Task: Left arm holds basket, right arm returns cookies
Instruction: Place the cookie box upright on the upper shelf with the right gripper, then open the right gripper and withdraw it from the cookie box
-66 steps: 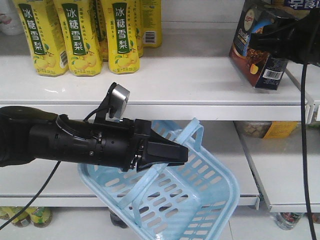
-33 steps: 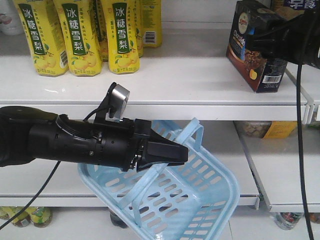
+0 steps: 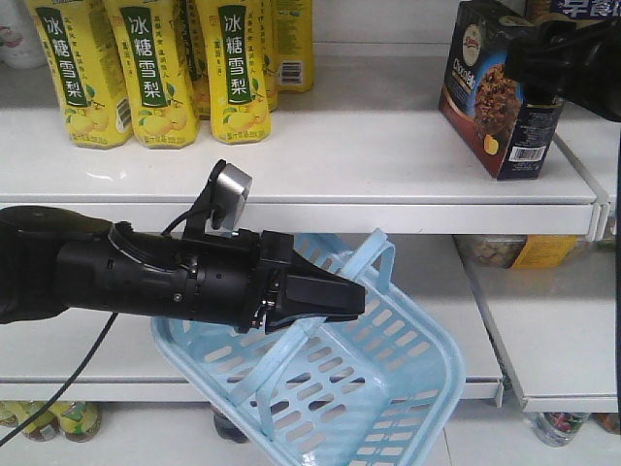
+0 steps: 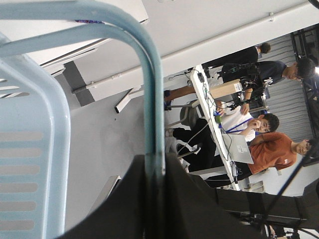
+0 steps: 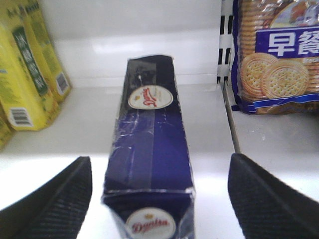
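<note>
While the left tool (image 3: pixel 354 299) pinches the basket (image 3: pixel 388 379) handle, the right tool (image 5: pixel 159 199) is spread around the cookies (image 3: pixel 495 92) box standing near the shelf (image 3: pixel 369 165) right edge.

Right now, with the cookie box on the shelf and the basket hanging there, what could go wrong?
The cookies stand near the shelf's front edge, with the right arm's open fingers either side; a nudge while backing out might topple them. The basket hangs tilted from one handle pinched by the left arm's gripper, so it could slip or swing.
</note>
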Controlling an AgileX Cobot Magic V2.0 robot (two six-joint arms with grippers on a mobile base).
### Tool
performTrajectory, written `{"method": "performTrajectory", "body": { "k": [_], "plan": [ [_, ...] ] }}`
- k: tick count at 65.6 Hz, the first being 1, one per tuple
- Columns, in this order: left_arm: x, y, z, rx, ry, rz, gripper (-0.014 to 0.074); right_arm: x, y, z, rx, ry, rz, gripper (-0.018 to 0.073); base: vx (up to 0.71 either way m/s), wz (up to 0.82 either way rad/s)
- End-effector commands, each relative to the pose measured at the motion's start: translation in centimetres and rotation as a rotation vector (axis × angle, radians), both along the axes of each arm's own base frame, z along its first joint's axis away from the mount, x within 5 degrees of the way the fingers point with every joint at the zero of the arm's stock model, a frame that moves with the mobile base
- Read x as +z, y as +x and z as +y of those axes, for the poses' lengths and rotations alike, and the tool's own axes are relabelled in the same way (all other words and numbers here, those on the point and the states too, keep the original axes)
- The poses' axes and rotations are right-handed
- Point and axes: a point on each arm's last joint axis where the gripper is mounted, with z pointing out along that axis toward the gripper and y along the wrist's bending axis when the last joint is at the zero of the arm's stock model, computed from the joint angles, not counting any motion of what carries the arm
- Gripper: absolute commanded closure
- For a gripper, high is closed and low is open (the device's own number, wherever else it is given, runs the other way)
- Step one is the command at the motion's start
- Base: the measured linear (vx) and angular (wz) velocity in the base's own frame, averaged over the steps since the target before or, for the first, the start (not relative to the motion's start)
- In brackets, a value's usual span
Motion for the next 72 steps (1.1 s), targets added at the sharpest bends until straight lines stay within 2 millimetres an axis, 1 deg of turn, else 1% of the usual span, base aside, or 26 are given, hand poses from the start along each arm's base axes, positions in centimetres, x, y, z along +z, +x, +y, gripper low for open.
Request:
{"method": "performTrajectory", "body": {
  "k": [1,6,12,19,26,32,39,56,61,65,68,72],
  "plan": [
    [3.5,0.0,0.1,0.044,-0.156,-0.034,0.0599,2.3,-1.3,-0.2,0.019,0.021,-0.089,0.0027,0.00,0.00],
    [3.5,0.0,0.1,0.044,-0.156,-0.034,0.0599,2.2,-1.7,-0.1,0.036,0.001,-0.066,0.0027,0.00,0.00],
    [3.5,0.0,0.1,0.044,-0.156,-0.034,0.0599,2.2,-2.3,0.9,0.095,-0.067,-0.057,0.0029,0.00,0.00],
    [3.5,0.0,0.1,0.044,-0.156,-0.034,0.0599,2.2,-2.9,2.1,0.154,-0.095,-0.053,0.0029,0.00,0.00],
    [3.5,0.0,0.1,0.044,-0.156,-0.034,0.0599,2.0,-3.2,2.5,0.170,-0.101,-0.034,0.0029,0.00,0.00],
    [3.5,0.0,0.1,0.044,-0.156,-0.034,0.0599,1.9,-3.5,1.9,0.141,-0.130,0.000,0.0029,0.00,0.00],
    [3.5,0.0,0.1,0.044,-0.156,-0.034,0.0599,2.1,-4.2,1.0,0.105,-0.161,0.013,0.0029,0.00,0.00],
    [3.5,0.0,0.1,0.044,-0.156,-0.034,0.0599,3.0,-7.0,-0.7,0.052,-0.193,0.008,0.0029,0.00,0.00],
    [3.5,0.0,0.1,0.044,-0.156,-0.034,0.0599,2.7,-8.2,-1.2,0.047,-0.206,-0.024,0.0029,0.00,0.00],
    [3.5,0.0,0.1,0.044,-0.156,-0.034,0.0599,1.7,-9.0,-1.6,0.040,-0.213,-0.034,0.0031,0.00,0.00],
    [3.5,0.0,0.1,0.044,-0.156,-0.034,0.0599,1.1,-9.9,-2.0,0.027,-0.210,-0.049,0.0034,0.00,0.00],
    [3.5,0.0,0.1,0.044,-0.156,-0.034,0.0599,-0.2,-10.9,-2.6,0.009,-0.211,-0.048,0.0039,0.00,0.00]
  ]
}}
